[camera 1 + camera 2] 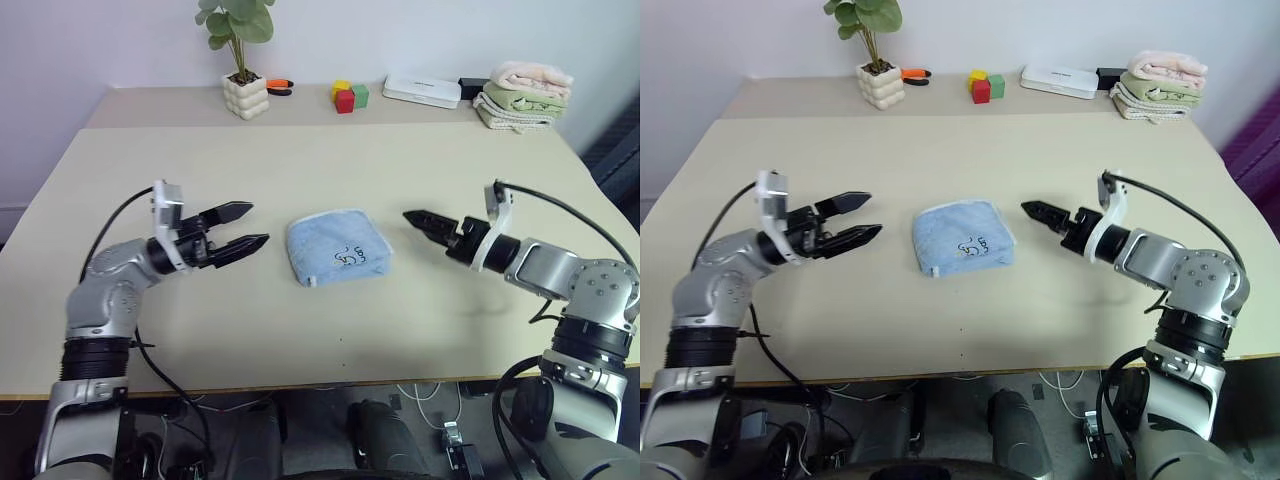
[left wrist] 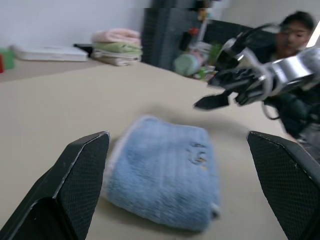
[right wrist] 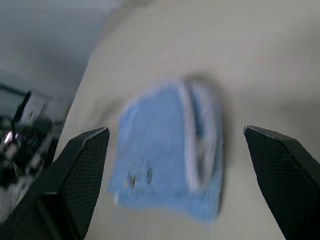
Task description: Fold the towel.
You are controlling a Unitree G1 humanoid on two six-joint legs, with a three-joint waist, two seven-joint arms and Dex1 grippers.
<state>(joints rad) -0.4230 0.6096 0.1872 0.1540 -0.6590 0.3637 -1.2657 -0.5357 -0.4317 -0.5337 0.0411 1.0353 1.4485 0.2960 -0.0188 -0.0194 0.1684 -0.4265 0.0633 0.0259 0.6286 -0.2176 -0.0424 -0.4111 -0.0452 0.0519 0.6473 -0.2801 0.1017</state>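
towel folded into a small blue pad, lying flat at the middle of the table, dark printed mark facing up, pale hem along its edges. nothing touching it. left gripper just off its left side, raised above the tabletop, fingers spread and empty, tips aimed at the towel. right gripper off its right side, likewise clear of the cloth, pointing in toward it; fingers wide apart in the right wrist view, holding nothing. further back along the far edge: plant in a white pot, orange tool beside it, coloured blocks, flat white box, stack of folded towels at the far right corner. person behind the right arm in the left wrist view.
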